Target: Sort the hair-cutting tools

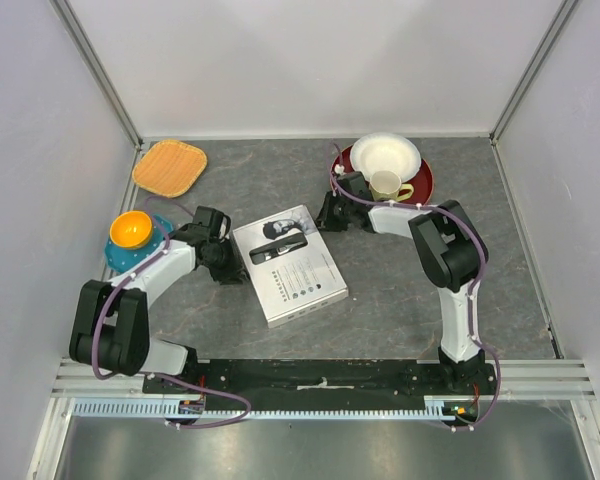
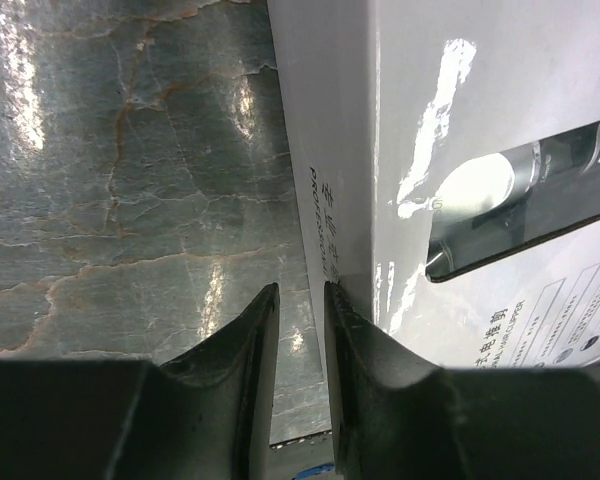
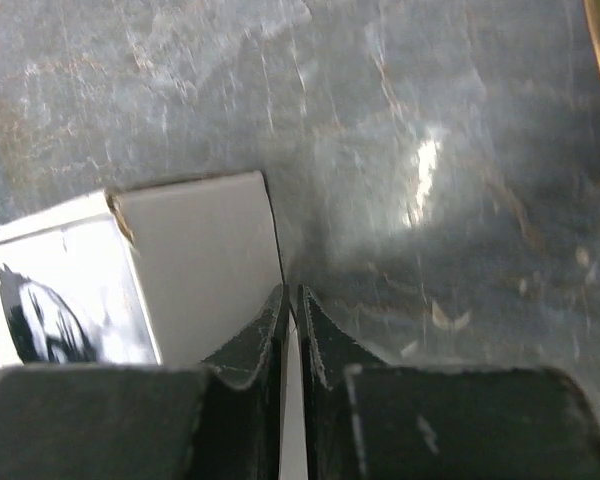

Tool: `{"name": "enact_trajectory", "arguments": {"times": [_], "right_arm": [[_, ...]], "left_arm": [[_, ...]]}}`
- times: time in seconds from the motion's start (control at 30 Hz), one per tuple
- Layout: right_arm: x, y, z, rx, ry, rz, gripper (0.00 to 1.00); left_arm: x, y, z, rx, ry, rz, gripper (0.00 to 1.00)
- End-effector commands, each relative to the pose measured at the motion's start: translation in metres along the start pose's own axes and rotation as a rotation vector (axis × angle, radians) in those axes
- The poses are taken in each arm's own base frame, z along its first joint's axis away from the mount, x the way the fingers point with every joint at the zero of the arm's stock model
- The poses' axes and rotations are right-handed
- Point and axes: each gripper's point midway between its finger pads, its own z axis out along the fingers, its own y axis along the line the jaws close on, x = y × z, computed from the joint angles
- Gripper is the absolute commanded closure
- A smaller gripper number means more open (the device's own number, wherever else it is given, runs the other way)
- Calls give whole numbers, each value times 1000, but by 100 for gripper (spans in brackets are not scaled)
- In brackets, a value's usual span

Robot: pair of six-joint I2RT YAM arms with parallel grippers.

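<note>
The clipper, comb attachments and brush are out of view; only a printed clipper picture shows on the lid of the closed white box. My left gripper is at the box's left side. In the left wrist view its jaws stand a narrow gap apart, straddling the box's side edge, with table showing between them. My right gripper is at the box's far right corner. In the right wrist view it is shut on nothing, its tips against the side of the box.
An orange woven mat lies at the back left. An orange bowl sits on a teal plate by the left arm. A white bowl and a cup sit on a dark red plate behind the right gripper.
</note>
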Motion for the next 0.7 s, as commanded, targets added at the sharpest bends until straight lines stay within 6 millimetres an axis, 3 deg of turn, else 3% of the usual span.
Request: {"name": "enact_trajectory", "arguments": {"times": [0.0,0.07,0.17,0.2,0.3,0.4,0.5,0.57,0.63,0.67], "right_arm": [[34,51,-23,-158,56,-10,87],[34,56,-33,-147,37,-6,87],[15,52,-48,-52,-47,-11,86],[5,34,-53,54,-98,-7,84],[-9,18,-78,164,-147,-19,73],[-14,2,-101,260,-171,-34,68],[6,-9,-115,290,-116,-47,68],[28,-14,-124,278,-63,-42,68],[37,-15,-135,260,-58,-39,68],[56,-20,-137,245,-11,-16,68]], "left_arm": [[-27,-31,-6,102,-57,40,68],[-35,-29,-5,74,-80,35,68],[-44,-16,-10,-17,-118,18,67],[-46,-12,-14,-38,-132,17,67],[-46,0,-28,-101,-174,2,65],[-32,9,-31,-110,-162,-14,63],[-3,13,-28,-67,-103,-40,63],[10,3,-28,11,-67,-46,63],[28,1,-25,56,-22,-70,64],[33,-1,-25,67,-12,-68,65]]}}
